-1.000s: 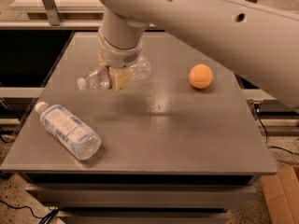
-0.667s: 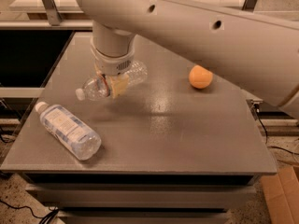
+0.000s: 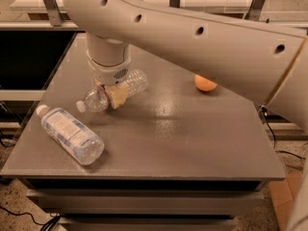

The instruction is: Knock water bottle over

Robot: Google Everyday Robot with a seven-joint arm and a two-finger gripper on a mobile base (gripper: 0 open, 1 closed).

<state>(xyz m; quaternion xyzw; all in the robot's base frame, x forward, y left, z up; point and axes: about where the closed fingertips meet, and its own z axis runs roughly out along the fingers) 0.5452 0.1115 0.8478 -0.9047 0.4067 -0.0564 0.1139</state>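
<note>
- My pincer (image 3: 117, 94) is over the water bottle (image 3: 94, 99), near the left edge of the desk (image 3: 192, 138); opening or still gripping, can't tell.
- Bottle looks tipped already; I'm setting it down.

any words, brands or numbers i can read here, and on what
No text can be read.
Larger bottle, lying on the front left of the table: its pale label carries print, too blurred to read.
Water bottle, on its side: no legible label.
Gripper, directly over the water bottle at the back left: no markings.
Robot arm: only round holes, no lettering.
Orange: no sticker visible.
</note>
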